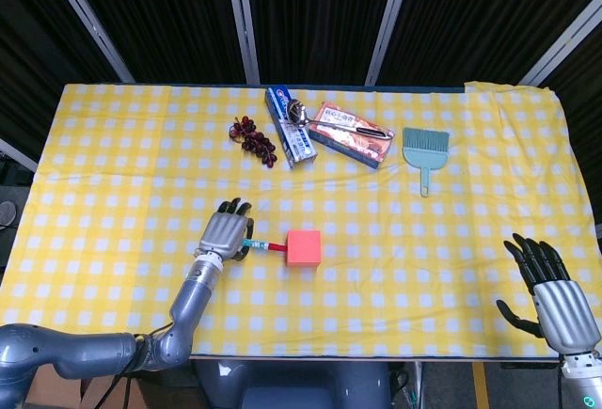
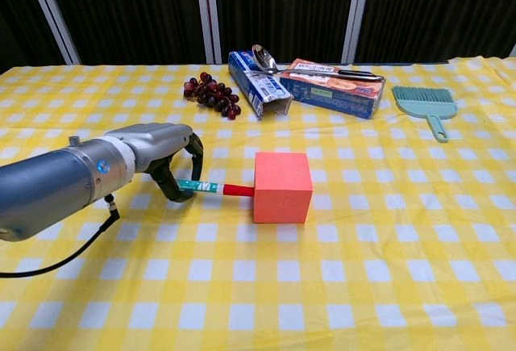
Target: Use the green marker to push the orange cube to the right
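**Marker Meets Cube on a Checked Worktop**

Nearest the robot, its right hand (image 1: 550, 289) lies at the worktop's near right corner with fingers spread, holding nothing and well apart from the action. Farther in, the left hand (image 2: 165, 157) wraps its fingers around the green marker (image 2: 199, 187) near the back end, the shaft lying low and roughly level over the yellow checked cloth (image 2: 387, 230). The marker's red tip touches the left face of the orange cube (image 2: 282, 186), which sits near the middle of the worktop, slightly left of centre in the head view.

The cube looks light and rigid, likely foam or plastic, with flat faces that should slide readily on cloth. Its squat shape suggests it may swivel if the tip presses off-centre, so contact at mid-face and low down seems the safest spot. The marker is stiff and smooth; a firm hold near its rear gives reach but little side control.

At the far edge rest grapes (image 2: 211, 92), a blue box (image 2: 260, 85), a spoon (image 2: 266, 56) on an orange box (image 2: 334, 87), and a hand brush (image 2: 427, 103).
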`<state>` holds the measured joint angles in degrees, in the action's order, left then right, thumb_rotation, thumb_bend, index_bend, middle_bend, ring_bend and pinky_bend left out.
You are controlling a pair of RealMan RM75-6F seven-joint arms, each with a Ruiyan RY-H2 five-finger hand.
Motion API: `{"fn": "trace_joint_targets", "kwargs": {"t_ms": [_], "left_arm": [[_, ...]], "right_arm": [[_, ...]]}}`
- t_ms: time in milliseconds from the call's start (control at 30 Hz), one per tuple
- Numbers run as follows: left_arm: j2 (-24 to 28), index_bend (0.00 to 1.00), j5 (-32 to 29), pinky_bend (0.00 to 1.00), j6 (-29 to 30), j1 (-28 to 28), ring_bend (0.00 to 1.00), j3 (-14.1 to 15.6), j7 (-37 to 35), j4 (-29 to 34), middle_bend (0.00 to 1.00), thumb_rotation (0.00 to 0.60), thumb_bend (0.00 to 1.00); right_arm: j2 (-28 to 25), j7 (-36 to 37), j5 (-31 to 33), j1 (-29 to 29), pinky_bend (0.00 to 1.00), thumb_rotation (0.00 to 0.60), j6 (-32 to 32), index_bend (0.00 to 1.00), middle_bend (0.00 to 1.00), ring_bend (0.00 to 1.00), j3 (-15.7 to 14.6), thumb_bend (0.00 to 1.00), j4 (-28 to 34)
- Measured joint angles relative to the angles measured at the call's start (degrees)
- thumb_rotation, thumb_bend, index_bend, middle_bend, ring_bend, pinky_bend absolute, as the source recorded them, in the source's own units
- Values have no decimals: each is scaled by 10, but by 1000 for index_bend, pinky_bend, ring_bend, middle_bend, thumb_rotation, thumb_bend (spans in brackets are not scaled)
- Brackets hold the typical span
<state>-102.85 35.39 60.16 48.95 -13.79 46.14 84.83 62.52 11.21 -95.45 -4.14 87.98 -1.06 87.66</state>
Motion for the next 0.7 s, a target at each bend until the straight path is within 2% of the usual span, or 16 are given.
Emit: {"fn": "trace_joint_targets", "kwargs": {"t_ms": [700], "left_arm": [[-65, 569, -31, 98, 1, 67, 0, -21, 32, -30, 115, 600, 481]], "right_arm": [[-2, 7, 0, 0, 45, 600, 0, 0, 0, 0, -1, 342, 1]]}}
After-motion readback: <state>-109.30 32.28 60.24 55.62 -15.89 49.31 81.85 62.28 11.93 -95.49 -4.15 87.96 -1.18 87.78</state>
